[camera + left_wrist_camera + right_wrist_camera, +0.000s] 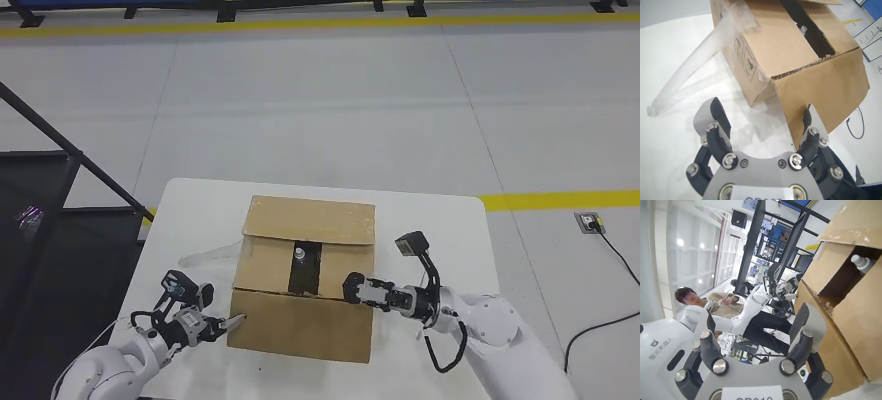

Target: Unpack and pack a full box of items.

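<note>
While its top gapes, box [300,330] holds a bottle [300,258] | left gripper [762,106] fingers spread | right gripper [756,311] fingers spread

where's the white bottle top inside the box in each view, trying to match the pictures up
Top view: the bottle top sits in the dark gap between the flaps of the box, mid-table.
Left wrist view: the bottle top pokes up partway along that gap, by a flap's edge.
Right wrist view: the bottle top stands inside the opening, past the torn flap edge.
Shared landmark: the gap between the flaps.
</note>
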Robot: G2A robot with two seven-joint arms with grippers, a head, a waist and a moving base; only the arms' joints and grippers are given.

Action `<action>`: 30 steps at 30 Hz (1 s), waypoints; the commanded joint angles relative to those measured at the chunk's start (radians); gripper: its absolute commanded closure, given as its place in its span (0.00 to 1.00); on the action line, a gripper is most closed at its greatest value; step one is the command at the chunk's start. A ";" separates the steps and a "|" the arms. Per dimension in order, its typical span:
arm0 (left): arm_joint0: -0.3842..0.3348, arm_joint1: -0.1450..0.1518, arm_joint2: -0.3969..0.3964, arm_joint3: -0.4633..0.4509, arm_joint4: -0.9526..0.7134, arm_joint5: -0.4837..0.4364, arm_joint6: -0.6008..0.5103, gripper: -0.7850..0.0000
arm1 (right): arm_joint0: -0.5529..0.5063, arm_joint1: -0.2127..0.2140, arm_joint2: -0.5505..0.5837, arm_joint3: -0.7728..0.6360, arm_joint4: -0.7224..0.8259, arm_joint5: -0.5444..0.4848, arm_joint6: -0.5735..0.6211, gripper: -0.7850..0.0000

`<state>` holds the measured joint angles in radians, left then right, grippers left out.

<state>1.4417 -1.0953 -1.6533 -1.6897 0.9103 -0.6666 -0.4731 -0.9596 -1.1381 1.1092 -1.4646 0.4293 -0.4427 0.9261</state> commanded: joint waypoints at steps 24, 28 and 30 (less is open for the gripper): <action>0.026 0.012 0.032 0.013 0.002 0.038 0.047 0.00 | 0.321 -0.118 -0.176 0.309 -0.204 0.106 -0.529 0.00; 0.030 0.014 0.037 0.020 -0.001 0.034 0.054 0.00 | 0.387 -0.139 -0.205 0.365 -0.281 0.156 -0.616 0.00; 0.030 0.015 0.039 0.026 -0.004 0.034 0.058 0.00 | 0.426 -0.154 -0.225 0.410 -0.315 0.180 -0.663 0.00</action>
<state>1.4719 -1.0806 -1.6152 -1.6666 0.9074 -0.6330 -0.4166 -0.5523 -1.2858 0.8928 -1.0772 0.1284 -0.2721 0.2845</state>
